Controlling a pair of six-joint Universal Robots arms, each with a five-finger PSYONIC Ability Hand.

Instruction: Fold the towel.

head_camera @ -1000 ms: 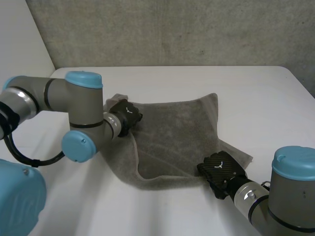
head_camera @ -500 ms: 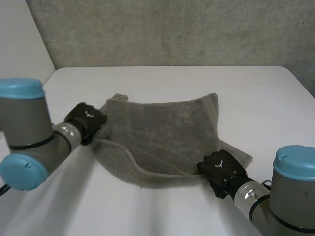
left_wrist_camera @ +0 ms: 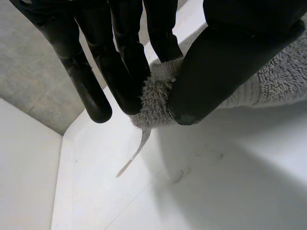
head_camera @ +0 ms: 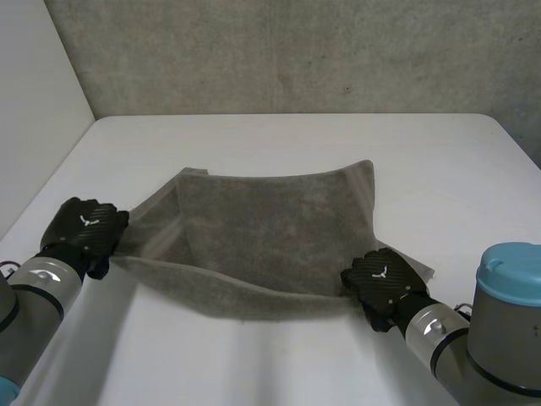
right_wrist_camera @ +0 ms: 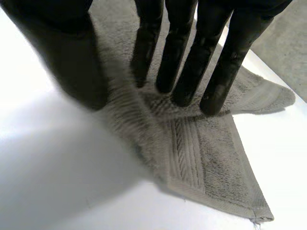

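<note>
A grey terry-cloth towel (head_camera: pixel 270 228) lies on a white worktop (head_camera: pixel 254 135), roughly in the middle and nearer the robot than the far wall. 2 black robot hands are on it, one at each end of its near edge.

The left hand (head_camera: pixel 84 230) is at the towel's near left corner. In the left wrist view, its fingers (left_wrist_camera: pixel 124 62) and thumb close on that corner and pinch a small tuft of cloth between them. The corner is held well clear of the worktop, with shadow beneath it. From there the near edge runs as a pale band across to the other hand.

The right hand (head_camera: pixel 385 283) rests on the towel near its near right corner. In the right wrist view, its fingers (right_wrist_camera: pixel 184 62) are straight and spread a little, with the tips against the cloth and the thumb set apart beside them. This looks like a loose grip rather than pinning. A pointed flap with a ribbed border lies flat on the worktop just beyond the fingertips.

The towel is mostly open in a single layer but is not flat. The far right corner curls upward, the left side slopes up toward the pinched corner, and soft creases run under the right hand.

The task appears to be at an early stage: no finished fold can be seen, and the edges are not lined up. Laying the cloth smooth, bringing one half over the other and squaring the edges all seem to be left to do.
</note>
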